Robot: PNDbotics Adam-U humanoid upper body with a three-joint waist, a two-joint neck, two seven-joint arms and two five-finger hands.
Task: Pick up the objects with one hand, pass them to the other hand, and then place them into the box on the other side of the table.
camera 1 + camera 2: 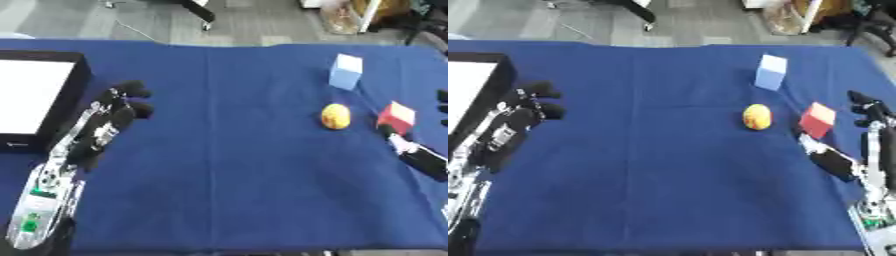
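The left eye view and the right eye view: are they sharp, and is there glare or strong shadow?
Left eye view: soft all over; the white inside of the box is washed out, without detail. Right eye view: equally soft; the yellow object and red block have fuzzy edges and only faint shadows on the blue cloth.

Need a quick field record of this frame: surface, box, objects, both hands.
surface: blue cloth table
box: black box with white inside, at the table's left edge
objects: light blue cube farthest back; yellow ball and red block nearer, right side
left hand: left hand beside the box, fingers relaxed, holding nothing
right hand: right hand open above and just beside the red block, holding nothing; thumb contact unclear
in box: none of the three objects
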